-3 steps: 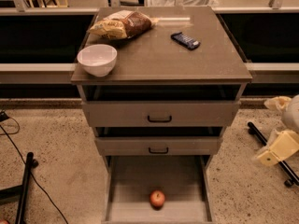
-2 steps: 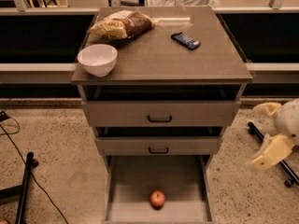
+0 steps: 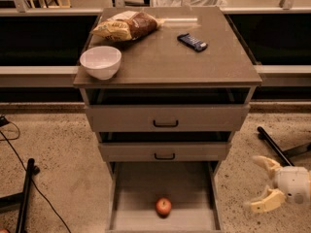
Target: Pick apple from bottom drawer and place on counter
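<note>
The red apple [image 3: 164,206] lies on the floor of the open bottom drawer [image 3: 131,193], near its front middle. The counter [image 3: 165,57] is the grey-brown top of the cabinet above. My gripper [image 3: 261,184] is low at the right of the cabinet, outside the drawer, level with the bottom drawer and to the right of the apple. Its two pale fingers are spread apart and hold nothing.
On the counter stand a white bowl [image 3: 100,61] at the front left, a bag of chips [image 3: 127,26] at the back left and a dark snack bar [image 3: 192,41] at the back right. Two upper drawers with black handles [image 3: 165,124] are slightly open. Black stand legs [image 3: 26,193] and cables lie on the floor left; another black leg [image 3: 274,145] lies right.
My gripper has moved down and to the left, closer to the bottom drawer. The apple and the things on the counter have not moved.
</note>
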